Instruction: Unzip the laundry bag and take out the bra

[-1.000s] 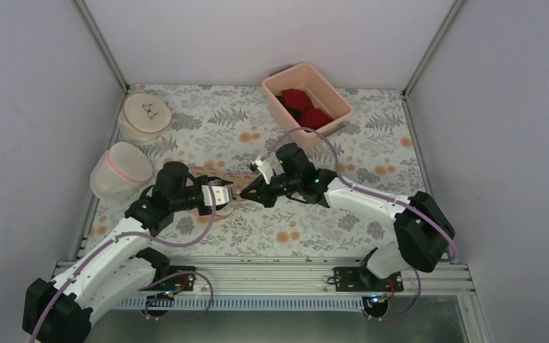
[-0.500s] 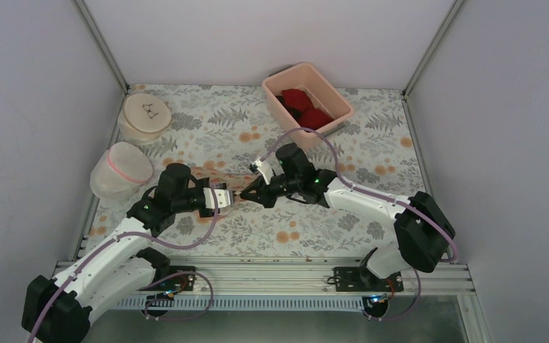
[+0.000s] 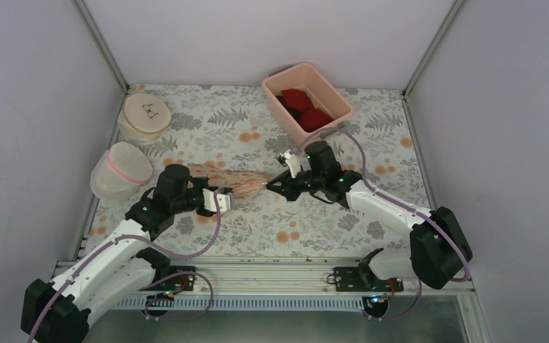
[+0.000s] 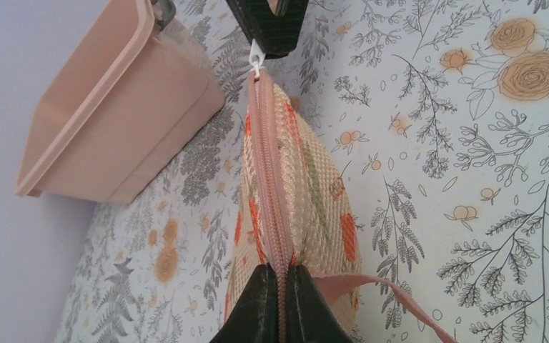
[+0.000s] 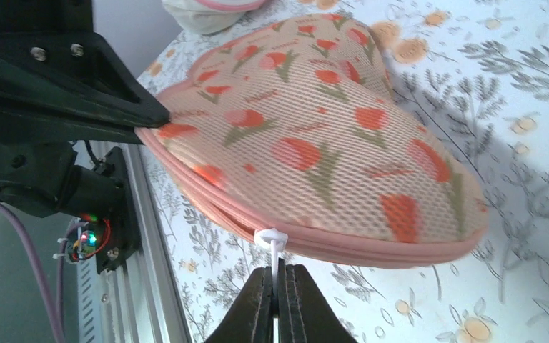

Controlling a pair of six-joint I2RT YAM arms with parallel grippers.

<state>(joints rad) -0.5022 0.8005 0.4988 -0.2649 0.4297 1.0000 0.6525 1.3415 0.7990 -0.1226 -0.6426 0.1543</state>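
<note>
The left gripper (image 4: 280, 280) is pinched tight on the near end of the laundry bag (image 4: 311, 186). The bag stretches away from it to the right gripper (image 5: 279, 280), which is squeezed on the white zip pull (image 5: 272, 241). The zip looks mostly shut. A red bra shows in the pink bin.

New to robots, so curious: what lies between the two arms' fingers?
The flowered laundry bag spans the gap, seen in the top view: left fingers clamp one end, right fingers pinch its white zip pull.
</note>
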